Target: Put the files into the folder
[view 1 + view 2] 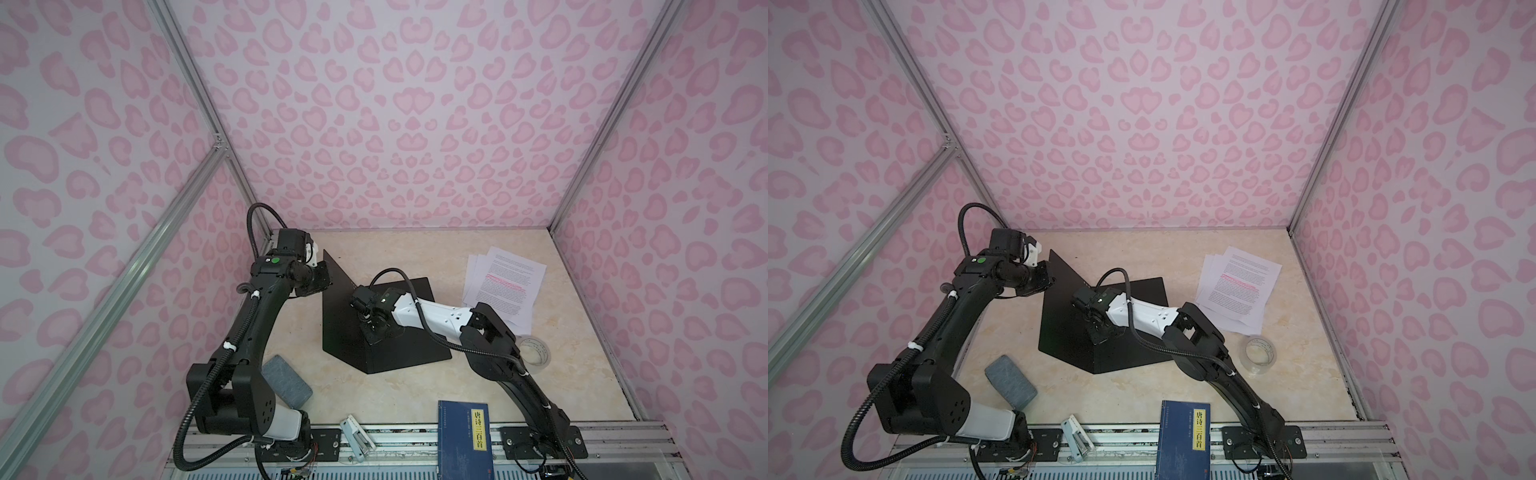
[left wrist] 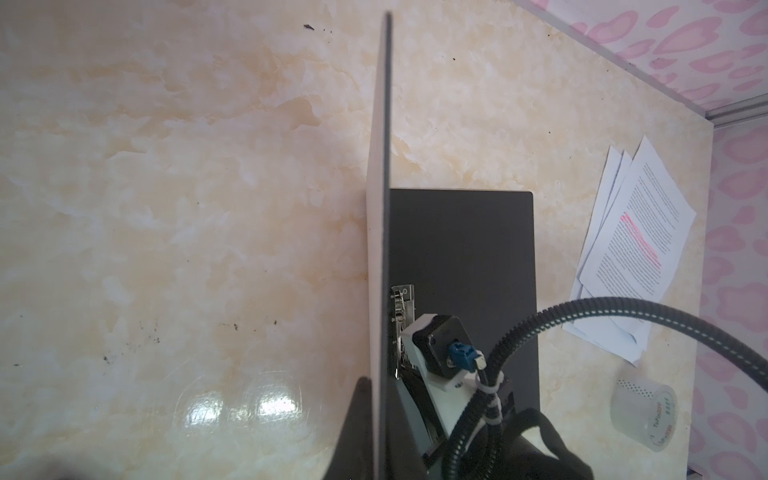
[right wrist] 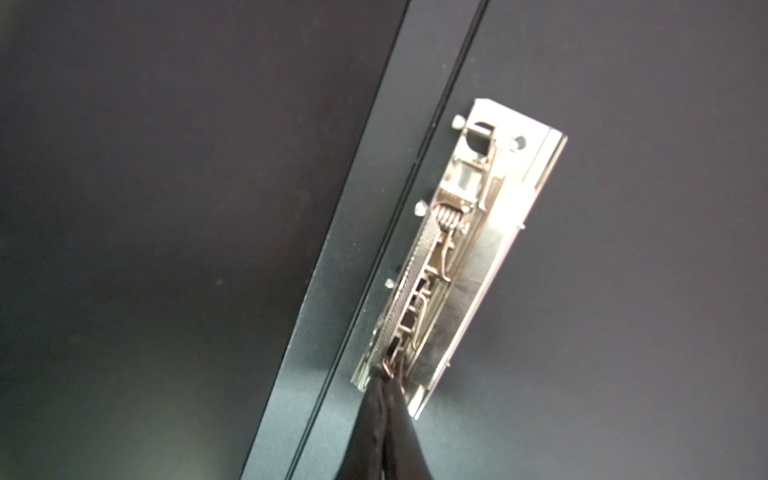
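Left claw (image 2: 380, 386) clamps the folder (image 1: 399, 353) by its raised cover. Right claw (image 3: 384, 386) is pinched shut, tips at its clip (image 3: 465, 249). Beige marble table (image 1: 415, 257), pink walls (image 1: 415, 104).

Left arm (image 1: 249, 328) rises from its base at the near left edge and reaches toward the far side, its wrist turned inward toward the middle. The left gripper (image 2: 380, 386) has its jaws closed on the edge of the raised cover of the folder (image 1: 399, 353), with one finger on each face. Right arm (image 1: 436, 316) climbs from the near right base to a bent elbow, the white forearm running toward the middle and the wrist bent downward. The right gripper (image 3: 384, 388) has its fingertips pressed together; whether they pinch anything cannot be determined.
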